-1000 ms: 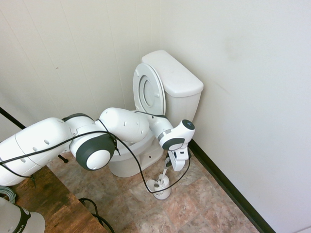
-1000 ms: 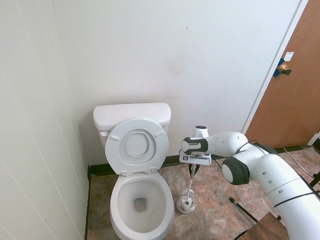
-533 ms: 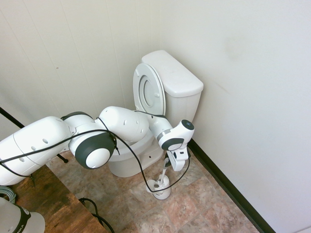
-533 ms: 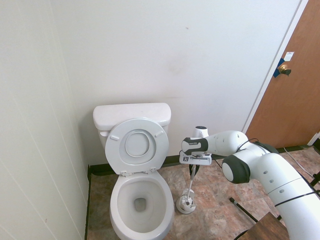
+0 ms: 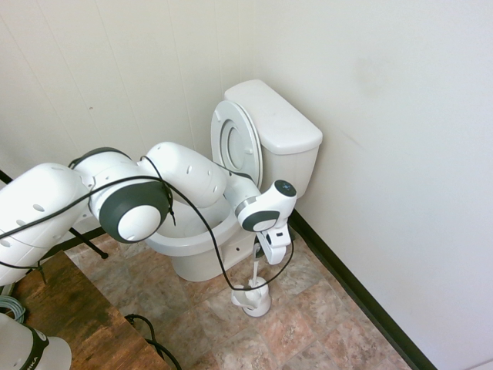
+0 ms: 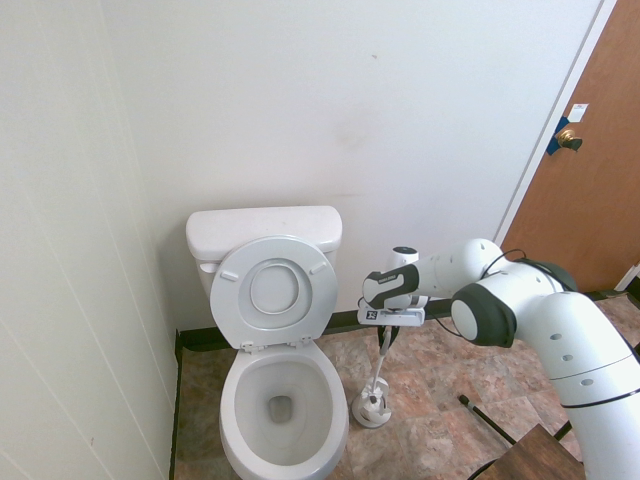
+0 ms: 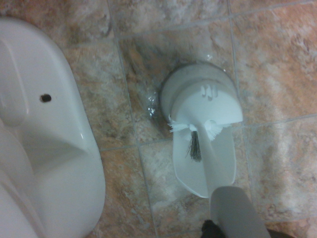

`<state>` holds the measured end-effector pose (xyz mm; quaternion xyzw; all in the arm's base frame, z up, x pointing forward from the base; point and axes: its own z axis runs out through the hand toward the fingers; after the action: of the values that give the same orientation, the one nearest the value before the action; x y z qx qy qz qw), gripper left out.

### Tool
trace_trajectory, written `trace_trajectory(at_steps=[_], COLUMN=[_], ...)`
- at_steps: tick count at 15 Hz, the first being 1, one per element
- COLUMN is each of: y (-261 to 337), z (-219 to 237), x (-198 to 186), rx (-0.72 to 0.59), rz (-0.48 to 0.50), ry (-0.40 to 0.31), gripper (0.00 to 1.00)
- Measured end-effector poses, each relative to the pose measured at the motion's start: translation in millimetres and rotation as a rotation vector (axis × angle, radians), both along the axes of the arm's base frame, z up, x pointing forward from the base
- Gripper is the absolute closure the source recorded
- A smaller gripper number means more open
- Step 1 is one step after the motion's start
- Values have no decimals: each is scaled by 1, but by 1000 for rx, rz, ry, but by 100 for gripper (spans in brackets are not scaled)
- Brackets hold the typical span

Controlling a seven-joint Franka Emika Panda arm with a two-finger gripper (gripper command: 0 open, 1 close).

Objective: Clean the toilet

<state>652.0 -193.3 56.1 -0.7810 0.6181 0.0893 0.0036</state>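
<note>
The white toilet [image 5: 271,123] stands in the corner with lid and seat raised [image 6: 272,290] and its bowl [image 6: 240,400] open. Its base [image 7: 44,148] fills one side of the wrist view. To the right of the bowl, my gripper [image 6: 388,336] [image 5: 265,257] points down and is shut on the thin handle [image 6: 381,368] of a white toilet brush. The brush head's bristles sit inside the open white cover of the small round holder [image 7: 198,89] [image 5: 251,299] on the floor.
The tiled floor [image 6: 430,400] runs right of the toilet towards a brown door [image 6: 585,180]. White walls close in behind and to the left. A wooden surface [image 5: 69,316] lies near the arm's base.
My gripper has risen a little and shifted towards the toilet, drawing the brush handle with it. Its jaws closed the last bit on the handle. The holder has stayed in place.
</note>
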Motion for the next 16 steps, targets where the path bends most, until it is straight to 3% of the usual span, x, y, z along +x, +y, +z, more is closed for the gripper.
trace_trajectory(at_steps=[4, 9, 16], y=[5, 30, 104], z=[44, 133, 239], x=[-21, -47, -84], rx=[-24, -63, -114], rz=[24, 70, 160], ry=[-21, -74, -157], gripper=[100, 100, 100])
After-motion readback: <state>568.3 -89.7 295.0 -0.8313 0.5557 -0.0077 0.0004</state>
